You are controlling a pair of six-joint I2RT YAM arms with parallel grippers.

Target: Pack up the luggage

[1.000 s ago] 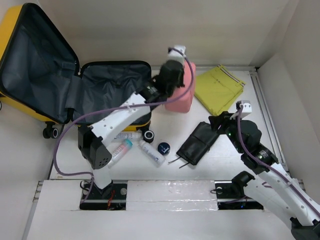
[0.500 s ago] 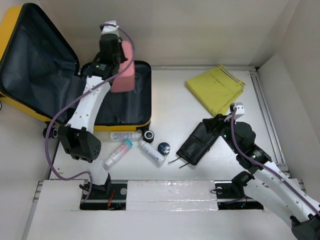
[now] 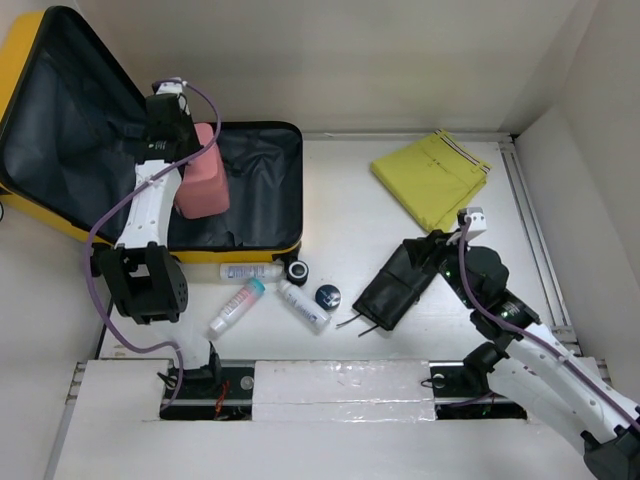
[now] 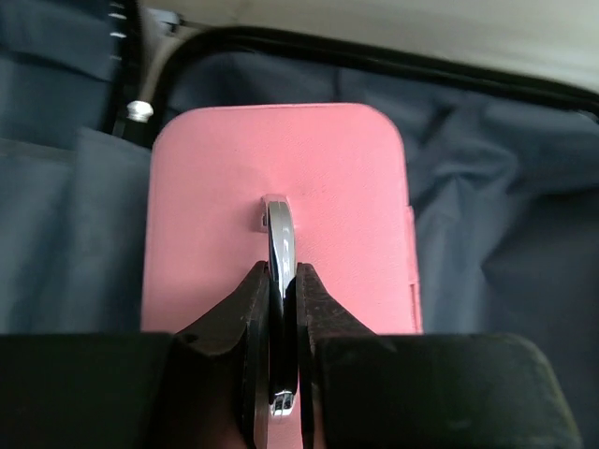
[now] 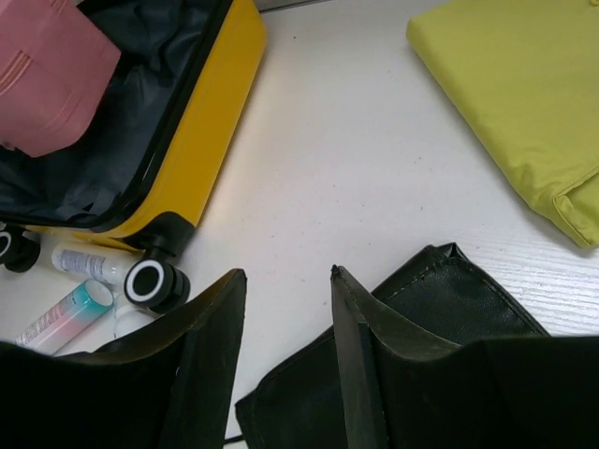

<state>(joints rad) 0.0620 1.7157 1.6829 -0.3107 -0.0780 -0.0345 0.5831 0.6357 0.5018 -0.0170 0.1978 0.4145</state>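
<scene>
the luggage (image 3: 120,150) lies open at far left. the left gripper (image 4: 281,309) pinches the pink case's (image 3: 200,185) handle (image 4: 278,243) over the lining; bottles (image 3: 300,303), black pouch (image 3: 397,285) and yellow bag (image 3: 432,178) remain outside. the right gripper (image 5: 285,309) stands half spread, holding nothing.

The open luggage (image 3: 250,180) has bare lining to the right of the pink case (image 3: 200,187) hanging over it. Bottles (image 3: 302,305) and a round jar (image 3: 328,296) crowd the bench (image 3: 340,220) just in front of its wheels. Between the luggage and the yellow cloth (image 3: 432,178) the bench lies bare; a black pouch (image 3: 393,288) blocks the right front.
</scene>
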